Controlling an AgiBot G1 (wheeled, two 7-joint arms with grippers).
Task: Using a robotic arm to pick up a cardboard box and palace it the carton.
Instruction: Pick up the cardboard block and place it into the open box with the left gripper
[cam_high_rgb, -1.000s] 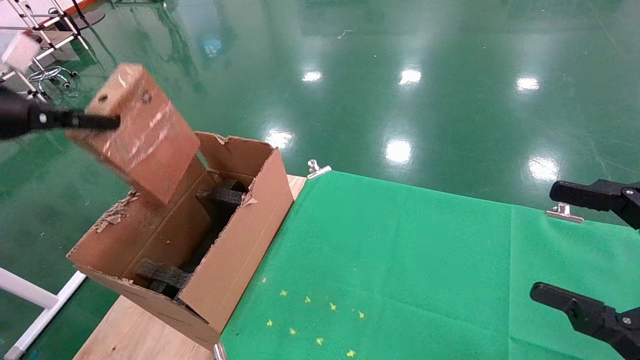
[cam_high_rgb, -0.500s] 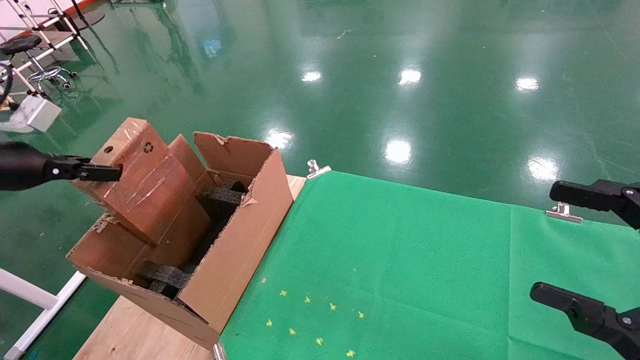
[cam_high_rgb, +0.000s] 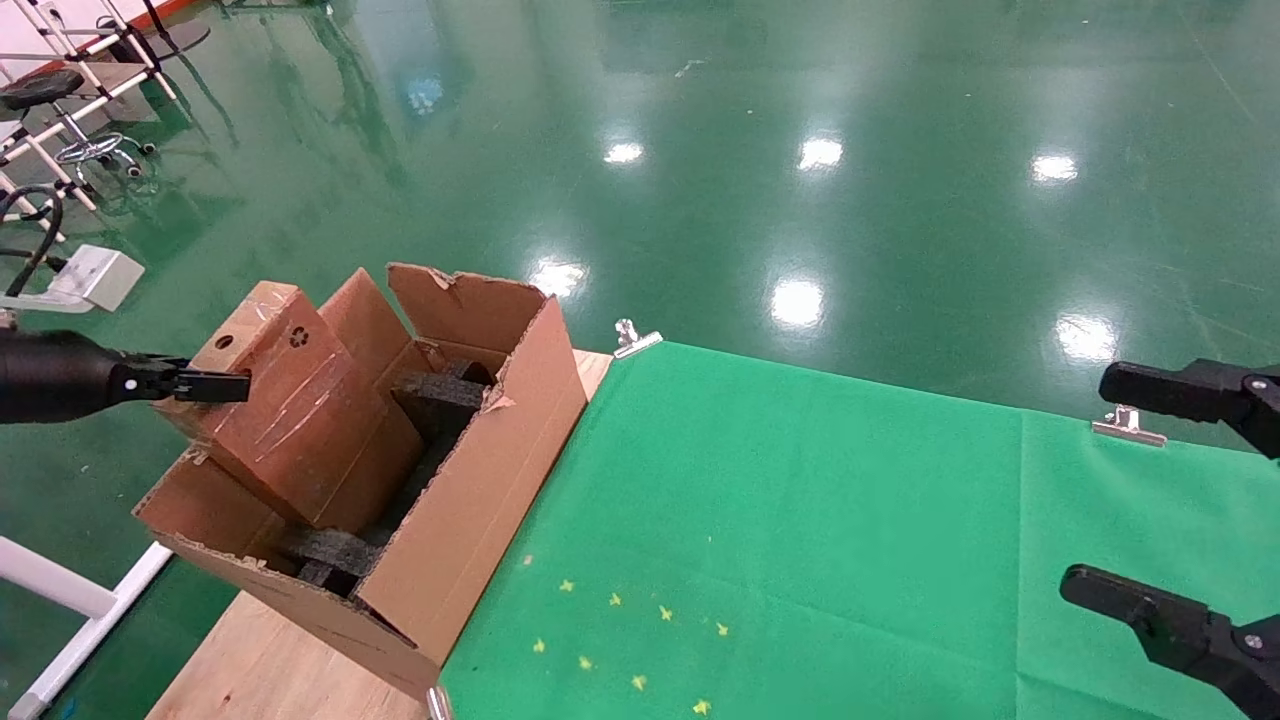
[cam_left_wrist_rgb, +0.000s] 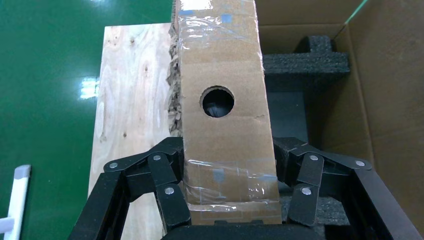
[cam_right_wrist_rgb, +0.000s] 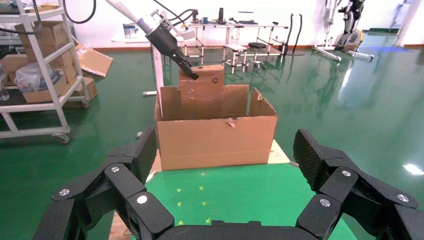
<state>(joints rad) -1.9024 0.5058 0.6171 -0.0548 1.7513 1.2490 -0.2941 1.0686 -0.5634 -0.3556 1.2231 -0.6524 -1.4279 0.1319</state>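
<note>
The small taped cardboard box, with a round hole and a recycling mark, stands tilted with its lower end inside the carton, at the carton's left side. My left gripper, on the robotic arm, is shut on the box's upper end. In the left wrist view the fingers clamp both sides of the box. Black foam inserts lie in the carton beside it. My right gripper is open and empty over the right edge of the table.
A green cloth with small yellow marks covers the table right of the carton, held by metal clips. The carton stands on a bare wooden board. White frames and a stool stand on the floor at far left.
My left gripper has moved down with the cardboard box, from above the carton to inside its left side. The right arm has not moved.
</note>
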